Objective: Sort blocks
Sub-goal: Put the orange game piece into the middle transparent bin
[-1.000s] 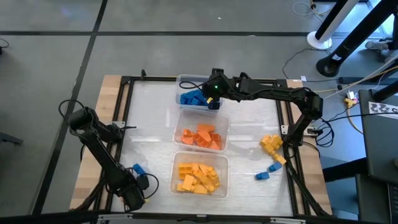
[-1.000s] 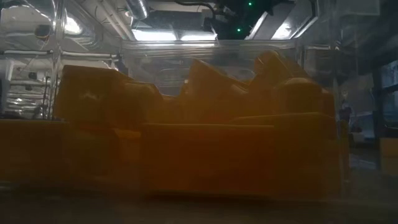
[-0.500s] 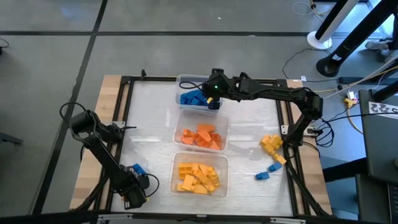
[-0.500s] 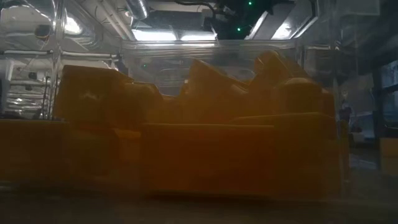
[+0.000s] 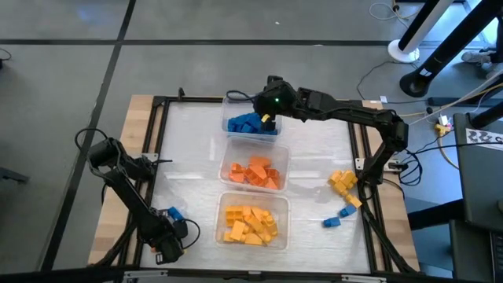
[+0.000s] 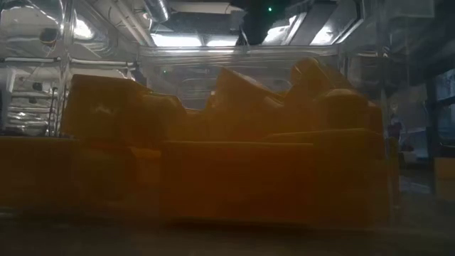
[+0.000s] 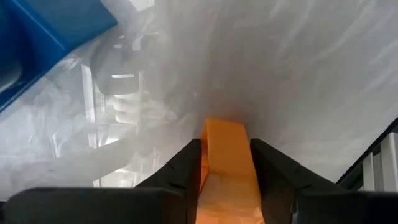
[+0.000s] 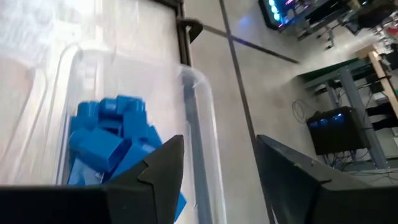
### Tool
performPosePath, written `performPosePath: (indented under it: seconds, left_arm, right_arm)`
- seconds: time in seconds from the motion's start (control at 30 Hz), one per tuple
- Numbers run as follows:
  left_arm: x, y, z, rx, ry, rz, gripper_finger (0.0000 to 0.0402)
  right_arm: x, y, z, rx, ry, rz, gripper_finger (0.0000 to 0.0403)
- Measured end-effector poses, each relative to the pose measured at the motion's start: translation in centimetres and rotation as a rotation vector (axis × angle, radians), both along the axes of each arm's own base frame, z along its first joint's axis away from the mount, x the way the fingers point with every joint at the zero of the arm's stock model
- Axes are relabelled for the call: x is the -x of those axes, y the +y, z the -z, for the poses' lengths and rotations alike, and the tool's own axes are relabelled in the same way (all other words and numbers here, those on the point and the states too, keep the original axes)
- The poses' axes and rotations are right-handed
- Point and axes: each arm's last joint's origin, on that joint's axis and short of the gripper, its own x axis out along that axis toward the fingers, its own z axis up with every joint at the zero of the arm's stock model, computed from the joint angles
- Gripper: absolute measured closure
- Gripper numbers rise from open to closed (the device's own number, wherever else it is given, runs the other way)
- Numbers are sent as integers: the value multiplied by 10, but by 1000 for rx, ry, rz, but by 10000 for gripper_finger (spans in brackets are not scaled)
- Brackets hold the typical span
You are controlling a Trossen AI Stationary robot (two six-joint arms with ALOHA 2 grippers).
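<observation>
Left claw (image 7: 225, 163) sits low at the tabletop's (image 5: 196, 157) near-left corner, clamped on 1 orange block (image 7: 225, 155) (a blue block (image 7: 43, 37) lies just beside it). Right claw (image 8: 211, 165) hovers spread apart, empty, over the blue blocks' tub (image 8: 202, 118).

You get even, bright light from above; glare streaks the table (image 5: 314, 169), and the low view's orange blocks (image 6: 213, 163) are dim, blurred

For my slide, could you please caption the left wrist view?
Left gripper closing on an orange block, a blue block nearby.
</observation>
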Motion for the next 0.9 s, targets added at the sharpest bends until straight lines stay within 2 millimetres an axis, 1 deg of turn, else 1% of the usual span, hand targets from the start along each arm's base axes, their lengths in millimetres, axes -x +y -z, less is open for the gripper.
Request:
performPosePath:
  seconds: [0.17, 0.27, 0.33, 0.43, 0.57, 0.73, 0.9]
  left_arm:
    - [0, 0, 0, 11, 17, -4, 300]
    - [1, -1, -2, 40, 48, -5, 301]
    - [2, 0, -8, 67, 47, -5, 302]
    - [1, 4, -22, 111, 16, -13, 303]
    - [-2, 15, -45, 171, -54, -43, 302]
    - [-5, 33, -76, 259, -152, -90, 301]
    - [-5, 58, -108, 340, -287, -133, 300]
  right_arm:
    - [0, 0, -13, 9, -38, -2, 203]
    - [0, 2, -19, -18, -60, -49, 203]
    - [0, 3, -23, -43, -69, -88, 203]
    - [1, 5, -29, -62, -84, -122, 203]
    - [2, 6, -32, -80, -84, -145, 203]
    - [5, 7, -29, -99, -42, -150, 203]
    - [11, 10, -20, -164, 68, -173, 203]
